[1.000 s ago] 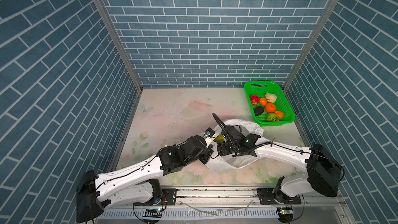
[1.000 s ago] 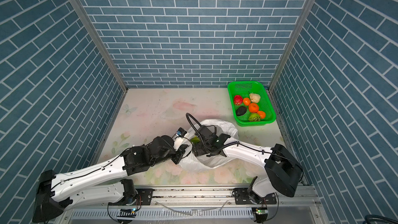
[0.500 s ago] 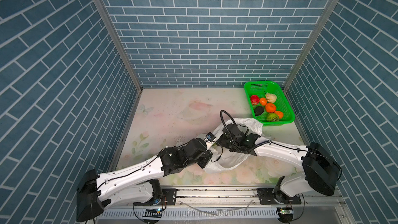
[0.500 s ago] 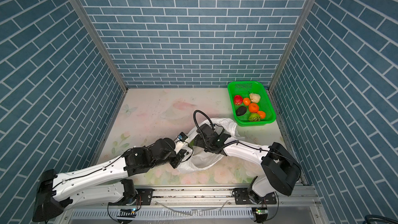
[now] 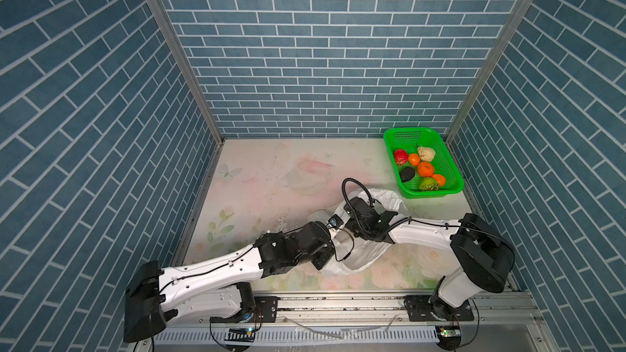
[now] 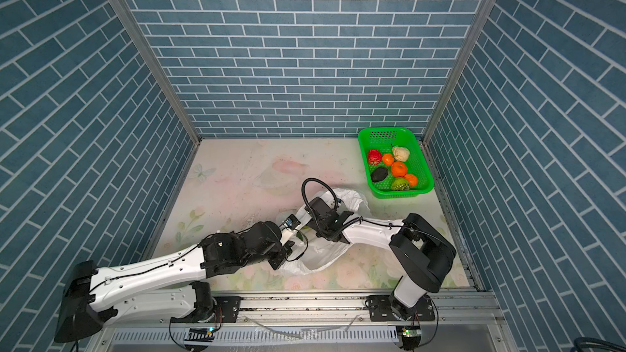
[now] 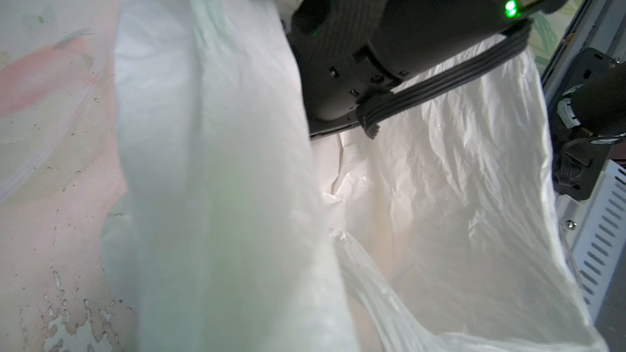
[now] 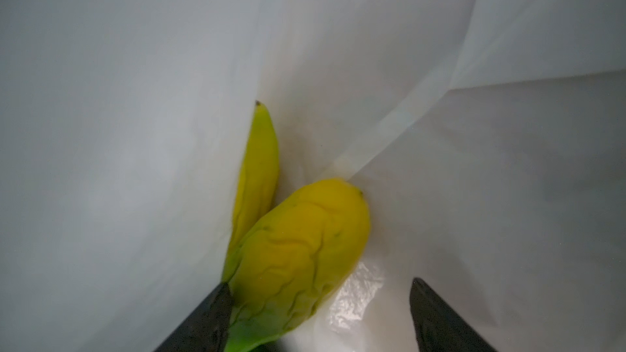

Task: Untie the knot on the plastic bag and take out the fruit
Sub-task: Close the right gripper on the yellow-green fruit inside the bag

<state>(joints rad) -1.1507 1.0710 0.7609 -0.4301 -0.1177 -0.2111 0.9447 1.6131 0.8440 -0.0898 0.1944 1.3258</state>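
Blue brick walls (image 5: pixel 321 45), pale floral tabletop (image 5: pixel 271 171), plastic bag (image 5: pixel 388 198) near green basket (image 5: pixel 432 194)

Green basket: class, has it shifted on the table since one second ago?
No. The green basket sits where it was, in the far right corner beside the metal corner post.

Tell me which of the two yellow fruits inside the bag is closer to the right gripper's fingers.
The plump yellow fruit with a green end: it sits between the open fingers, beside one. The slim banana lies beyond it.
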